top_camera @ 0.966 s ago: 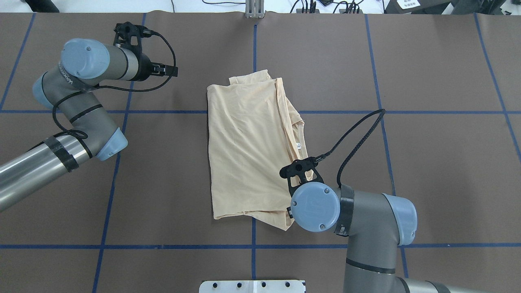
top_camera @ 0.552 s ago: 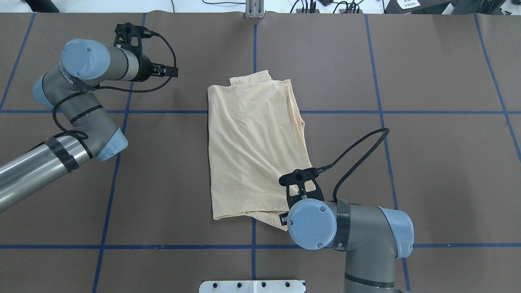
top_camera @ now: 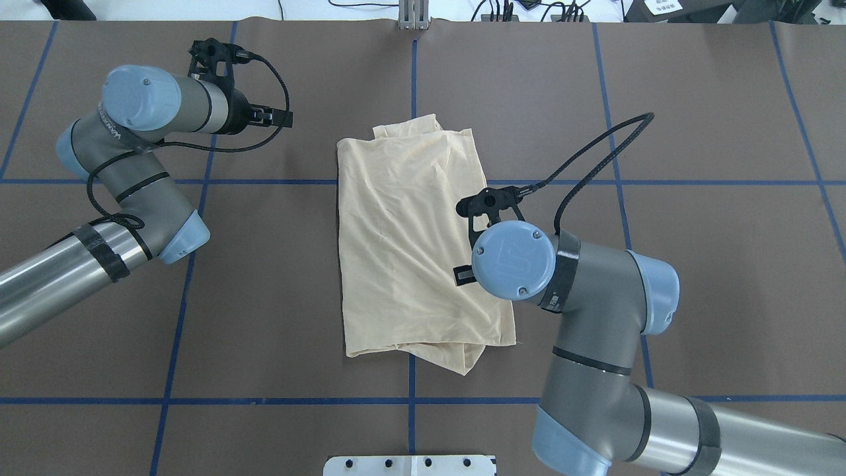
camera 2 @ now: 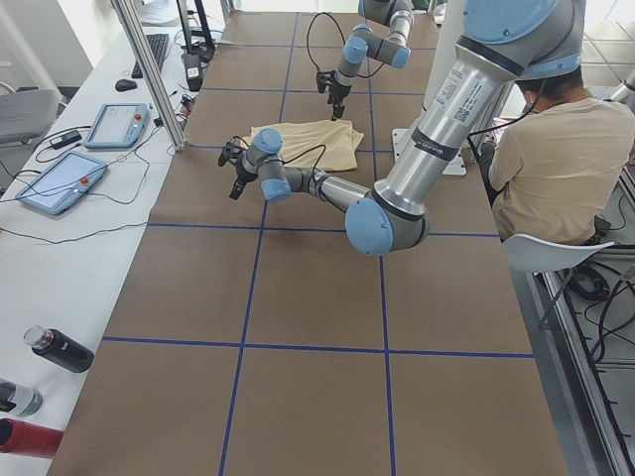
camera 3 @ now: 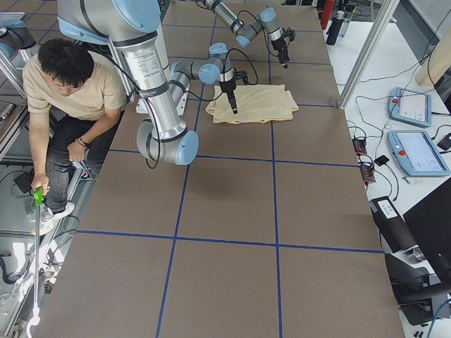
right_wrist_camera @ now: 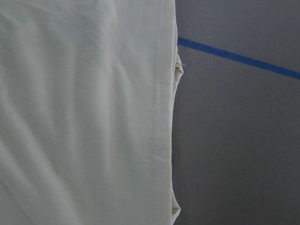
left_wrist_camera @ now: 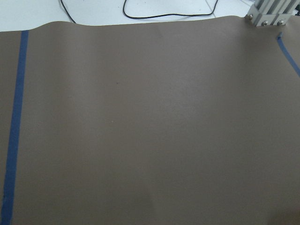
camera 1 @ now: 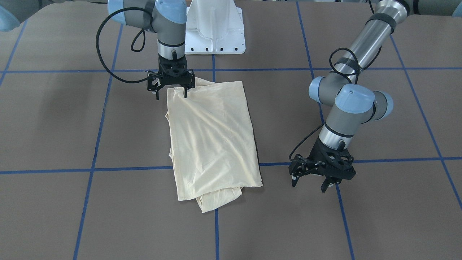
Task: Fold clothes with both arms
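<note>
With the folded shirt (top_camera: pixel 410 251) lying mid-table, our right gripper (camera 1: pixel 171 95) hangs spread over its three o'clock edge seen from above, the left gripper (camera 1: pixel 309 185) spread and idle at ten o'clock, so we should pinch both layers squarely before folding.

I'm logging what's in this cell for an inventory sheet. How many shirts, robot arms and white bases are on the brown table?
Shirt: 1
Arms: 2 (left arm, right arm)
Base: 1
Total: 4
</note>
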Controlling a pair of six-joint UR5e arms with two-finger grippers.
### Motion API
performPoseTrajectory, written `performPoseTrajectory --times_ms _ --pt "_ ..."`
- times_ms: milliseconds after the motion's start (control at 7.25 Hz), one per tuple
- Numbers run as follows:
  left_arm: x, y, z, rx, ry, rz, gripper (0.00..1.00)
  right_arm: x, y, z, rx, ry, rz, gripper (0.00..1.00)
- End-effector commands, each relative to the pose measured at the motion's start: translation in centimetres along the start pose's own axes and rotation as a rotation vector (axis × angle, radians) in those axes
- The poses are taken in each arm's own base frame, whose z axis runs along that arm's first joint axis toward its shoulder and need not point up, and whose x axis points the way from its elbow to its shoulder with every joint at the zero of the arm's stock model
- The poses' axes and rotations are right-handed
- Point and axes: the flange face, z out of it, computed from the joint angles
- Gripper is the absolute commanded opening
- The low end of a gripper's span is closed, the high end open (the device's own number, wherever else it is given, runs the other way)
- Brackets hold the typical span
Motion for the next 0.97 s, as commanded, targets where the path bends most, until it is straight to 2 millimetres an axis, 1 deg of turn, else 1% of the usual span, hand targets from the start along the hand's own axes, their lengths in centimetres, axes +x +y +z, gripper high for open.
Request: performPoseTrajectory --times_ms 0,138,276,414,552,690,828 --pt "2.6 -0.2 -2.4 -0.059 0.069 -0.069 1.00 2.8 -2.7 -0.5 0.016 -0.114 0.032 1.00" --pt "4.0 0.1 -5.5 -0.067 0.081 -0.137 1.00 3.8 -2.5 -0.2 0.035 -0.138 0.044 1.00" --pt "6.7 4.0 -9.1 -0.127 0.084 -0.144 1.00 5.1 -2.0 -0.3 0.058 -0.171 0.045 1.00" --pt "9.5 6.9 -13.0 -0.171 0.103 -0.164 1.00 6.5 -1.0 -0.1 0.074 -0.196 0.043 1.00" --pt "11.7 11.5 -15.1 -0.231 0.140 -0.198 1.00 7.2 -0.7 -0.5 0.078 -0.201 0.048 1.00" --pt "14.3 16.1 -14.7 -0.275 0.135 -0.283 1.00 7.2 -0.6 -0.7 0.080 -0.205 0.051 1.00" --pt "17.8 21.2 -14.1 -0.280 0.122 -0.339 1.00 7.2 -0.6 -0.9 0.082 -0.209 0.052 1.00"
